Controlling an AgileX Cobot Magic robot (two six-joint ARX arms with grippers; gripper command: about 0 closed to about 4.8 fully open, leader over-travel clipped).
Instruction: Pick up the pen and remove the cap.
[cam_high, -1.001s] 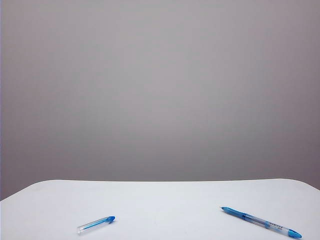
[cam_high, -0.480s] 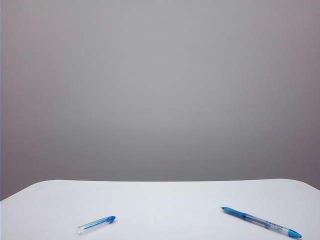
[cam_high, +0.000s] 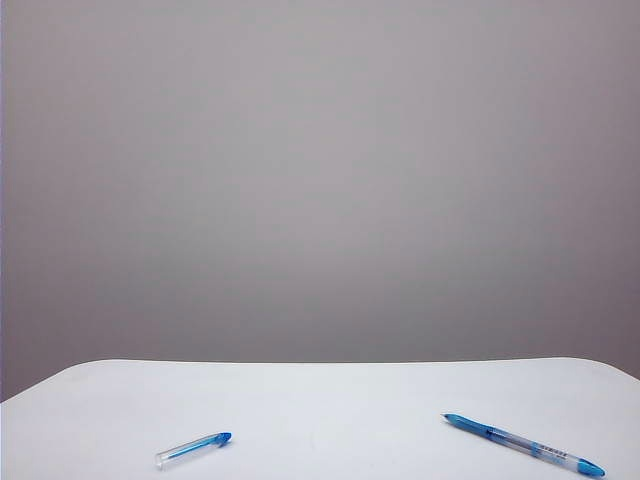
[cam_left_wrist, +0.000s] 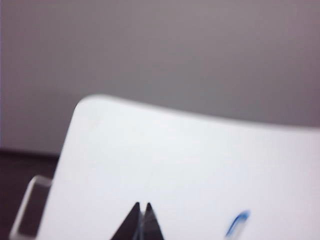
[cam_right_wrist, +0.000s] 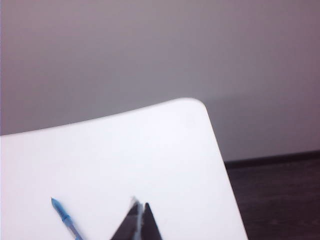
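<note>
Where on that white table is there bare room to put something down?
Most of the table is bare: the wide stretch between the cap near the left front and the pen near the right front, and all behind them. Nowhere is crowded. The left pincer and right pincer, both shut, hang at the near edge.

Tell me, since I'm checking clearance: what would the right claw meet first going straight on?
Probably the grey wall; the shut right claw points over the table, the pen lying off to one side. Depth unclear.
</note>
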